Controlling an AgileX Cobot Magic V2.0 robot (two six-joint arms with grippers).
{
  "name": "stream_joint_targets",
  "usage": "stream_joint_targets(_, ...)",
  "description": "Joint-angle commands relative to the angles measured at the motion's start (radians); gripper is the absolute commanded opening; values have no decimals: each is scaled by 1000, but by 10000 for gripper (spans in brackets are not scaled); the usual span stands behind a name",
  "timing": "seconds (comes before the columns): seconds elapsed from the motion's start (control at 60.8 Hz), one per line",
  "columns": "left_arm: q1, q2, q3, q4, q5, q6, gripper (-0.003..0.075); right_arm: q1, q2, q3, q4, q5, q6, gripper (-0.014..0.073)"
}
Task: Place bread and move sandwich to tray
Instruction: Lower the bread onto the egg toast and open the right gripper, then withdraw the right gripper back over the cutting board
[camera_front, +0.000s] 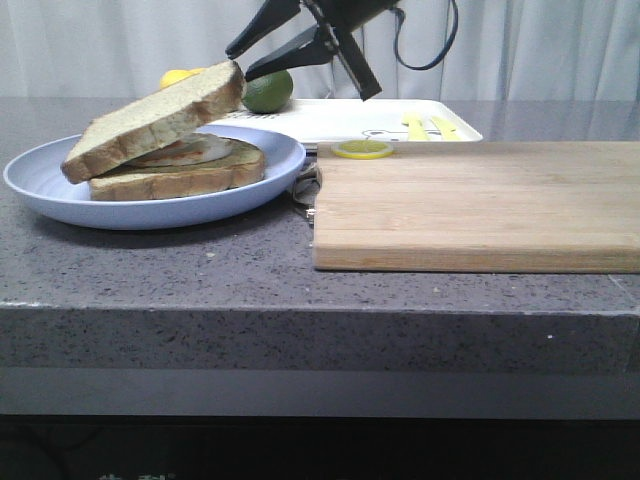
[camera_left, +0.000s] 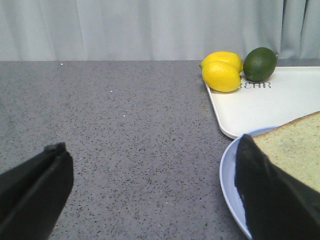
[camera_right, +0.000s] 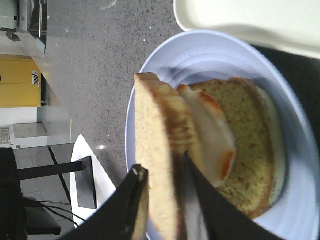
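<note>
Counter (camera_front: 200, 270) carries cutting board (camera_front: 480, 205), white tray (camera_front: 330, 118) behind it, blue plate (camera_front: 50, 185) at left. On plate: sandwich base (camera_front: 180, 175), toast with fried egg. Bread (camera_front: 150, 125) tilted, low edge resting on base, high edge being let go by right gripper (camera_front: 243, 68), fingers (camera_right: 135, 200) opening at crust. Risk: released this steep, slice could slide off egg. Left gripper (camera_left: 150, 200) fingers wide apart, holding nothing, beside plate

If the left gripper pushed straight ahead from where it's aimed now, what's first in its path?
Mostly bare counter ahead of the left gripper. The plate rim sits by one finger and might be clipped; depth is unclear.
</note>
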Motion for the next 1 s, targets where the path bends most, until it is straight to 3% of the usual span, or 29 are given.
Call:
stream_joint_targets(0.0,3,-4,-36,-10,-84,-9,638,-25,-61,-33,67,17,-6,208)
stream_joint_targets(0.346,3,-4,-36,-10,-84,-9,638,-65,-64,-93,8,131,21,253)
stream_joint_targets(0.428,3,-4,-36,-10,-84,-9,638,-76,-64,-149,-52,204,55,203)
stream_joint_targets(0.773,3,-4,-36,-10,-84,-9,638,-84,-162,-212,-285,205,90,-63)
stream_joint_targets(0.987,3,-4,-36,-10,-84,-9,638,-84,-223,-212,-458,205,90,-67)
